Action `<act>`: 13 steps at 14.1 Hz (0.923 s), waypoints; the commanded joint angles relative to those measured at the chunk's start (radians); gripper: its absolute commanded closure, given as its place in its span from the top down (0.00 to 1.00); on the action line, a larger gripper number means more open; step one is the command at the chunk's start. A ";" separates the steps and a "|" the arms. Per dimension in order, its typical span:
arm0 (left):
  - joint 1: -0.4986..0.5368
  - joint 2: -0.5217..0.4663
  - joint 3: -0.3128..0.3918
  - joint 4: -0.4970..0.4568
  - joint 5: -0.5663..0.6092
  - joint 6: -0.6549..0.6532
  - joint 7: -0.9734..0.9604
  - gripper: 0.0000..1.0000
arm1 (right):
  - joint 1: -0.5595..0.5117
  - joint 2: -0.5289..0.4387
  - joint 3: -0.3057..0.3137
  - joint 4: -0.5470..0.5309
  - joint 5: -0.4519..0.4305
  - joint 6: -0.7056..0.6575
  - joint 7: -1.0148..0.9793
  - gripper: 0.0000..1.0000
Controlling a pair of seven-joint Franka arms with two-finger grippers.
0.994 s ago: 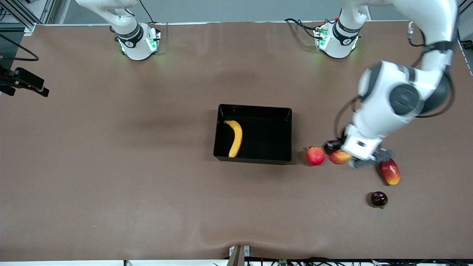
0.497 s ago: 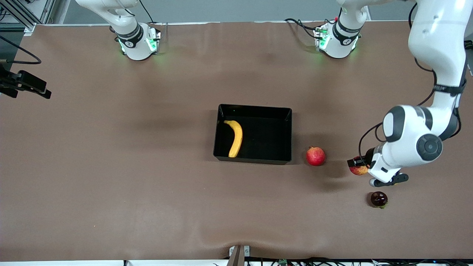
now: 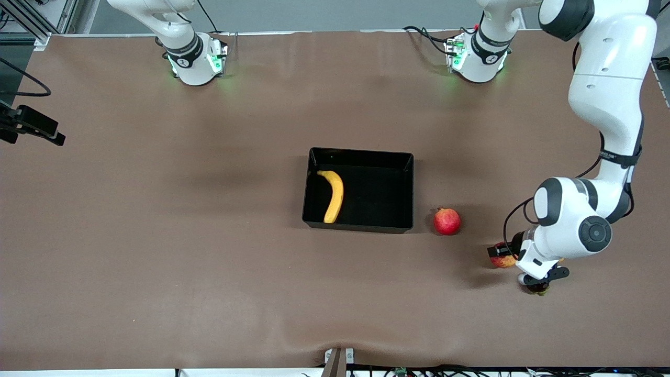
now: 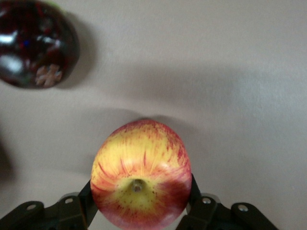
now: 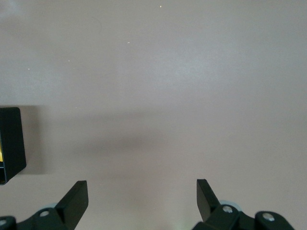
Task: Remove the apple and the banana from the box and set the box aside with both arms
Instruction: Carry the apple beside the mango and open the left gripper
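The red-and-yellow streaked apple (image 4: 140, 163) sits between the fingers of my left gripper (image 4: 141, 191), which is shut on it. In the front view that gripper (image 3: 500, 255) holds the apple (image 3: 504, 261) low over the table, toward the left arm's end from the box, beside a dark fruit. The black box (image 3: 403, 193) stands mid-table with the yellow banana (image 3: 333, 195) lying inside it. My right gripper (image 5: 141, 191) hangs open over bare table with nothing between its fingers. A corner of the box (image 5: 10, 143) shows at the edge of its view.
A red pomegranate (image 3: 446, 221) lies on the table just beside the box, toward the left arm's end. A glossy dark fruit (image 4: 36, 43) lies close to the held apple, mostly hidden under the left wrist (image 3: 537, 287) in the front view.
The left gripper has carried the apple away from the pomegranate, toward the front camera and the left arm's end. It now covers the mango and most of the dark fruit.
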 commanded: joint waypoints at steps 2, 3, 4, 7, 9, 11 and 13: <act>-0.009 0.061 0.012 0.078 0.028 0.010 -0.001 0.00 | -0.001 -0.004 0.015 0.005 0.010 -0.065 0.006 1.00; -0.004 0.061 0.012 0.075 0.026 0.021 -0.005 0.44 | -0.001 -0.005 0.015 0.005 0.010 -0.069 0.008 1.00; -0.004 0.055 0.012 0.075 0.020 0.022 -0.021 0.81 | -0.004 -0.005 0.013 0.005 0.010 -0.069 0.004 1.00; 0.002 -0.009 -0.003 0.072 0.015 0.007 -0.038 1.00 | -0.006 -0.005 0.013 0.005 0.010 -0.066 0.004 1.00; -0.018 -0.080 -0.031 0.070 0.015 -0.080 -0.079 1.00 | -0.006 -0.005 0.012 0.007 0.007 -0.069 0.000 1.00; -0.051 -0.131 -0.060 0.069 0.015 -0.155 -0.171 1.00 | -0.015 -0.007 0.007 0.011 0.001 -0.066 -0.003 1.00; -0.108 -0.152 -0.080 0.066 0.015 -0.211 -0.283 1.00 | -0.020 -0.005 0.007 0.011 0.004 -0.058 -0.002 1.00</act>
